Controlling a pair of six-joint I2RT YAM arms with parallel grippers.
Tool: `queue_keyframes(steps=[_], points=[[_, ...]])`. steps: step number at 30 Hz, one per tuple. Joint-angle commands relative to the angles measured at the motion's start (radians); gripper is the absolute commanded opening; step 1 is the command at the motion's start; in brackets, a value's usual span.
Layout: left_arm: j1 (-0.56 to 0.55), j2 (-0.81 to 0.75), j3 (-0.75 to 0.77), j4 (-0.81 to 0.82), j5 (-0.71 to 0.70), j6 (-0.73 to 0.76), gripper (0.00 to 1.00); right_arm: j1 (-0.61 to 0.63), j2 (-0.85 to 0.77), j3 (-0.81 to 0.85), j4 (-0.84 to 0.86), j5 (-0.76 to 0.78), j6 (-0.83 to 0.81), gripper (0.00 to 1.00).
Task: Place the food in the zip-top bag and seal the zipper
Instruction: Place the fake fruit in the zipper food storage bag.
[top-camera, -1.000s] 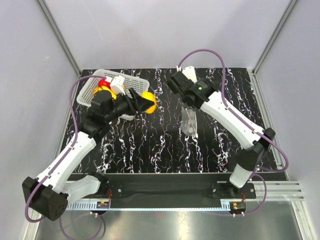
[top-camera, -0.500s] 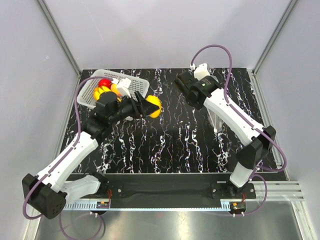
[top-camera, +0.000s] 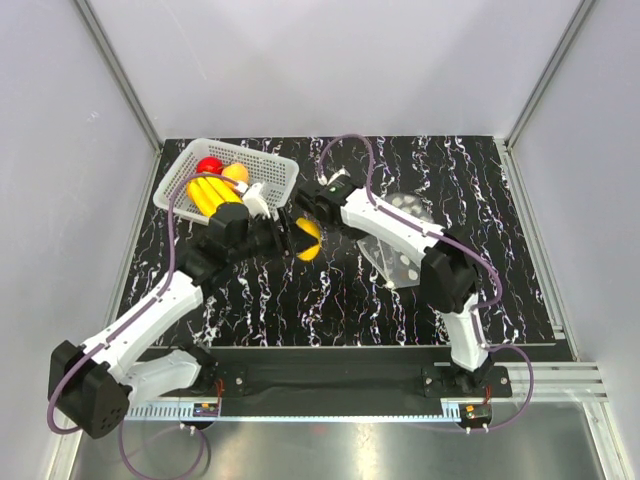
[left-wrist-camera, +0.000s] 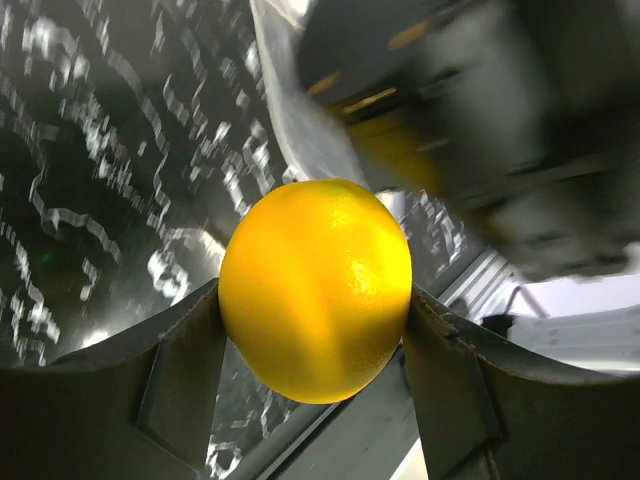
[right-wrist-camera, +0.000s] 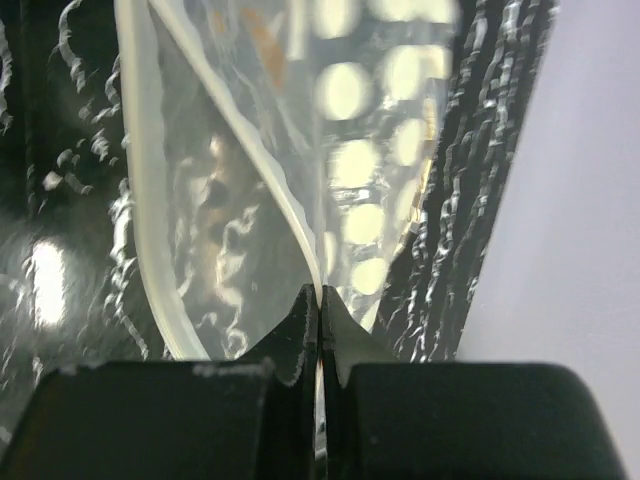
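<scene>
Clamping round yellow fruit (left-wrist-camera: 315, 290): L jaws; R jaws pinch crinkly clear bag (right-wrist-camera: 230, 200).

Yellow fruit (left-wrist-camera: 315, 290); clear white-dotted bag (right-wrist-camera: 350, 150); black white-veined table (top-camera: 300, 300); white basket (top-camera: 275, 170).

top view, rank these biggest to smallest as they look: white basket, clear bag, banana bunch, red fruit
1. white basket
2. zip-top bag, though its clear edges are hard to trace
3. banana bunch
4. red fruit, partly hidden behind the bananas, so only its visible part counts
</scene>
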Motion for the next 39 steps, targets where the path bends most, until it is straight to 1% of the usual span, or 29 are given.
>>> queue_keyframes(steps=[1,3,4,6,10,13,15,19,21,24,25,28,30,31,33,37,39], points=[[-0.007,-0.066,-0.037,0.043,-0.064,0.014,0.52,0.006,-0.09,-0.018,0.048,-0.118,-0.024,0.0],[-0.005,-0.094,-0.063,0.037,-0.078,0.013,0.52,0.003,-0.137,-0.07,0.143,-0.19,-0.038,0.0],[-0.007,-0.097,-0.068,0.034,-0.086,0.013,0.52,0.003,-0.171,-0.088,0.175,-0.246,-0.046,0.0],[-0.005,-0.086,-0.079,0.025,-0.092,0.014,0.52,0.002,-0.195,-0.142,0.249,-0.305,-0.063,0.0],[-0.01,-0.042,-0.091,0.081,-0.046,-0.006,0.51,0.003,-0.209,-0.18,0.292,-0.4,-0.061,0.0],[-0.021,-0.026,-0.081,0.086,-0.07,-0.001,0.51,0.002,-0.217,-0.228,0.358,-0.473,-0.066,0.0],[-0.025,-0.02,-0.073,0.065,-0.086,0.006,0.51,0.003,-0.215,-0.257,0.384,-0.475,-0.058,0.0],[-0.035,0.023,-0.051,0.031,-0.097,0.025,0.51,0.005,-0.209,-0.262,0.381,-0.435,-0.052,0.0],[-0.051,0.05,-0.057,0.072,-0.095,0.011,0.51,0.003,-0.211,-0.262,0.386,-0.438,-0.046,0.0],[-0.079,0.073,-0.093,0.182,-0.089,-0.046,0.5,0.005,-0.214,-0.262,0.393,-0.461,-0.044,0.0],[-0.087,0.075,-0.103,0.259,-0.088,-0.082,0.5,0.005,-0.212,-0.26,0.395,-0.466,-0.043,0.0],[-0.108,0.058,-0.156,0.382,-0.104,-0.13,0.5,0.005,-0.208,-0.26,0.394,-0.471,-0.043,0.0],[-0.125,0.043,-0.166,0.4,-0.12,-0.119,0.5,0.005,-0.206,-0.26,0.392,-0.468,-0.044,0.0],[-0.128,0.044,-0.162,0.379,-0.138,-0.11,0.5,0.006,-0.208,-0.26,0.392,-0.469,-0.044,0.0],[-0.128,0.053,-0.18,0.39,-0.137,-0.113,0.49,0.005,-0.212,-0.262,0.398,-0.472,-0.046,0.0],[-0.137,0.076,-0.29,0.673,-0.129,-0.249,0.47,0.005,-0.228,-0.262,0.406,-0.489,-0.049,0.0],[-0.15,0.095,-0.289,0.712,-0.138,-0.259,0.46,0.005,-0.228,-0.257,0.403,-0.491,-0.049,0.0]])
